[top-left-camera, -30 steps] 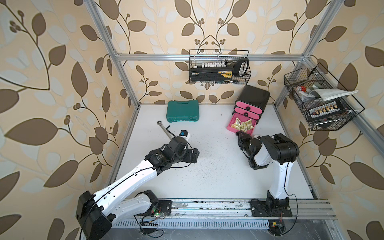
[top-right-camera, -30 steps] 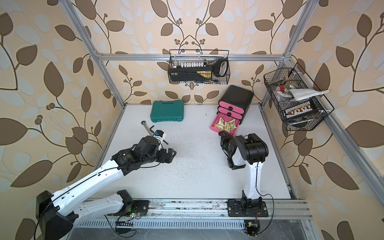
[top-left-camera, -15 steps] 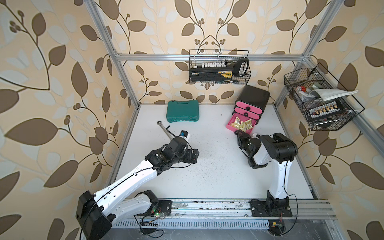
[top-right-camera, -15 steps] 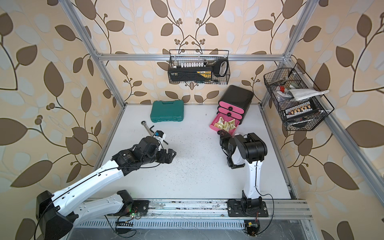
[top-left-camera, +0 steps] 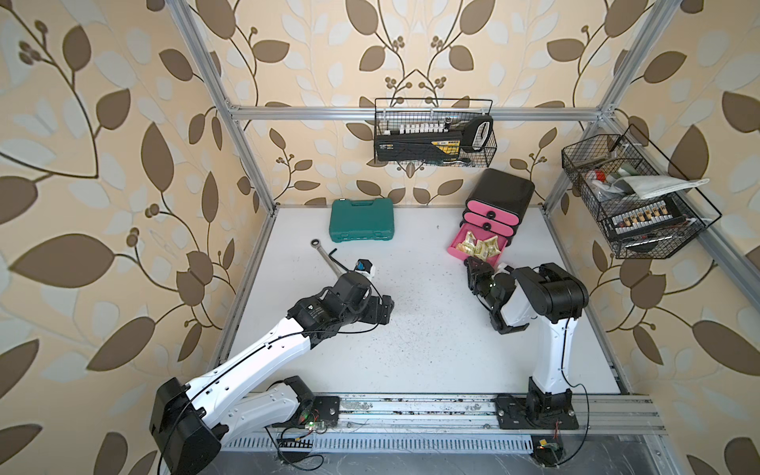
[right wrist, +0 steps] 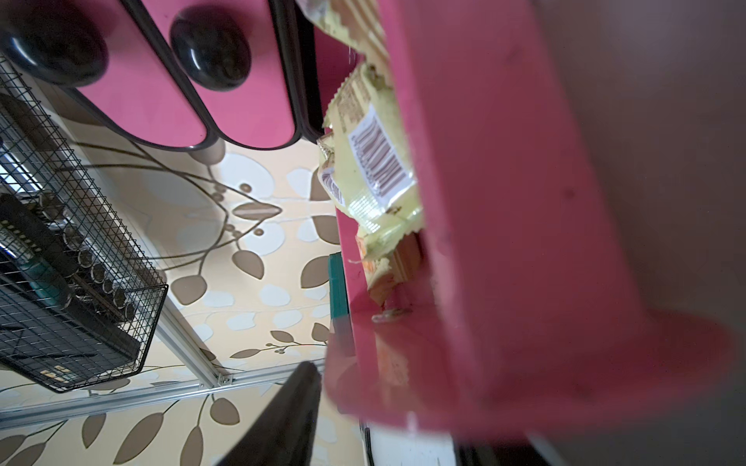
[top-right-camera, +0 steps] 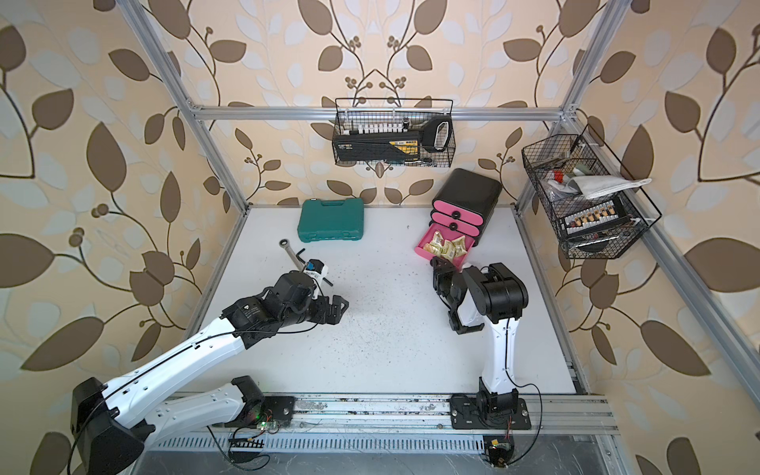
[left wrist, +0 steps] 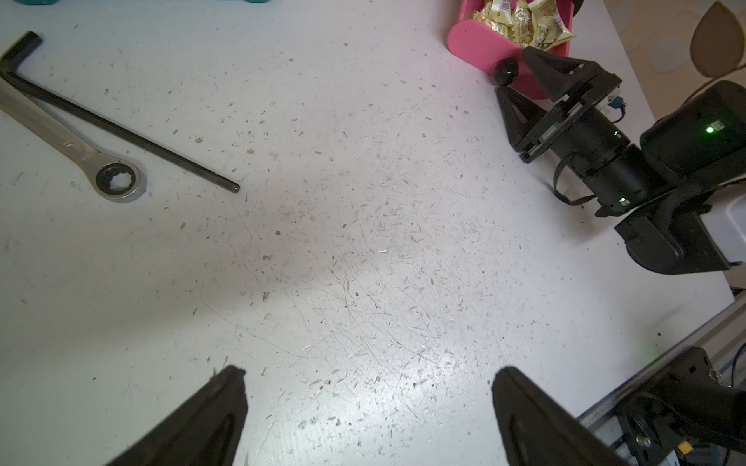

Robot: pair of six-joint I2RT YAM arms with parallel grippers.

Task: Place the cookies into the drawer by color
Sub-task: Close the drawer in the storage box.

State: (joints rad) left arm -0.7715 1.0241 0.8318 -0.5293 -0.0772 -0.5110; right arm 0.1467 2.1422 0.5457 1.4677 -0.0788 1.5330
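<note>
The drawer [top-left-camera: 501, 193] [top-right-camera: 473, 189] is a black cabinet with pink fronts at the back right of the table. Its lowest tray [top-left-camera: 454, 250] is pulled out and holds several yellow-green cookies [top-left-camera: 479, 246] [top-right-camera: 446, 246] [left wrist: 520, 20] [right wrist: 375, 161]. My right gripper [top-left-camera: 473, 263] [top-right-camera: 442, 267] [left wrist: 510, 70] is at the tray's front, open, one finger on each side of the black knob [left wrist: 506, 72] with slack around it. Only one of its fingers [right wrist: 298, 403] shows in the right wrist view. My left gripper [top-left-camera: 386, 308] [top-right-camera: 339, 306] [left wrist: 369, 375] hangs wide open over bare table, holding nothing.
A green tool case [top-left-camera: 361, 219] lies at the back. A silver wrench [top-left-camera: 325, 255] [left wrist: 117, 181] and a black hex key [left wrist: 121, 129] lie beside the left arm. Wire baskets hang on the back wall [top-left-camera: 434, 135] and the right wall [top-left-camera: 633, 197].
The right gripper's jaws have widened around the pulled-out tray's knob. The left arm has not moved.
</note>
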